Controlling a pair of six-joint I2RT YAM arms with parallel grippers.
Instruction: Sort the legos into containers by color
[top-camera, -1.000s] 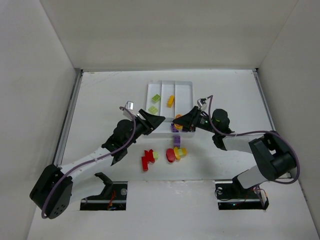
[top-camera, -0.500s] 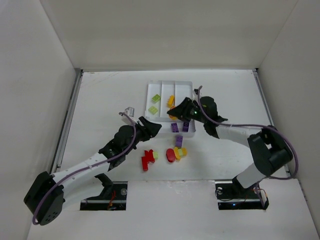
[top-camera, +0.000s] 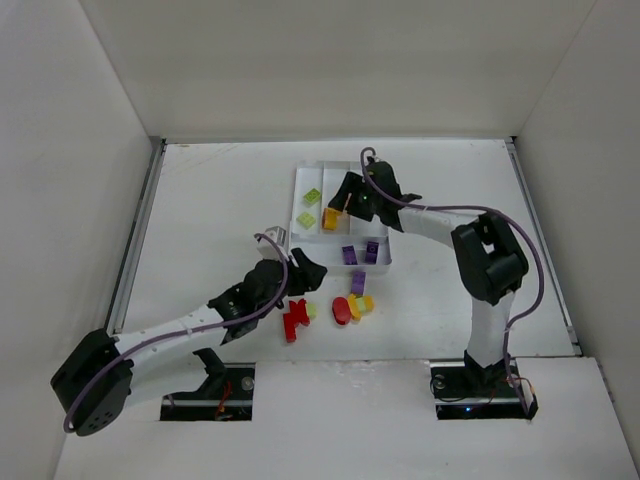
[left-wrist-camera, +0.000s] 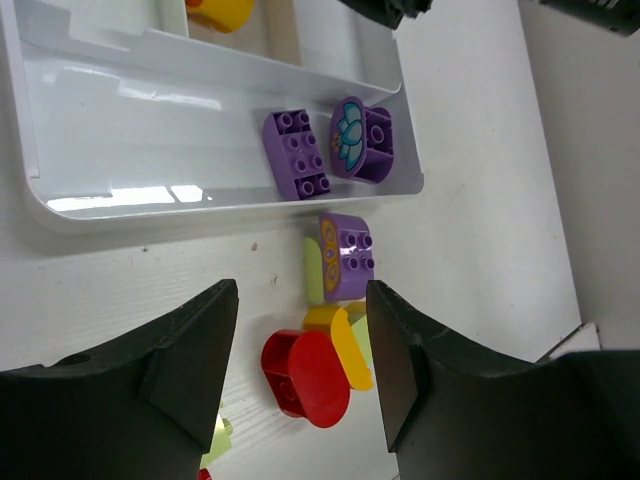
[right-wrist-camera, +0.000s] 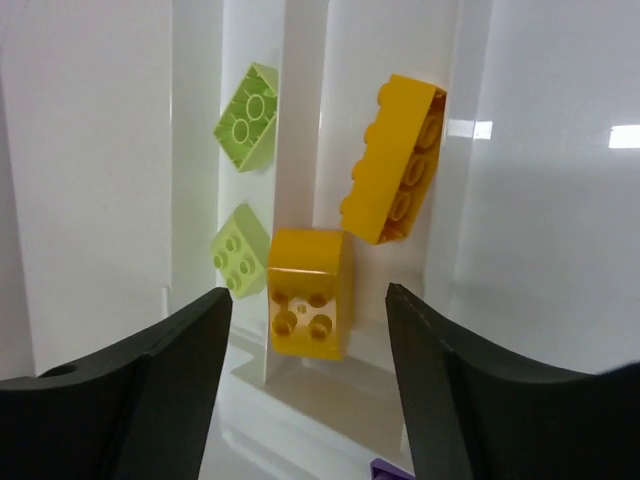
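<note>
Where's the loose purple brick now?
Top view: the loose purple brick lies on the table, just outside the near edge of the tray, between the two purple bricks inside and the red brick.

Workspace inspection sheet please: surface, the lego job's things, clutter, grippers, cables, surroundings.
Surface: white table.
Job's things: tray holds two green bricks, yellow bricks and two purple bricks; loose bricks, red, yellow, green and purple, lie just outside it.
Clutter: nothing seen.
Grippers: left gripper open above the loose bricks; right gripper open over the yellow bricks.
Cables: purple cables along each arm.
Surroundings: white walls.
</note>
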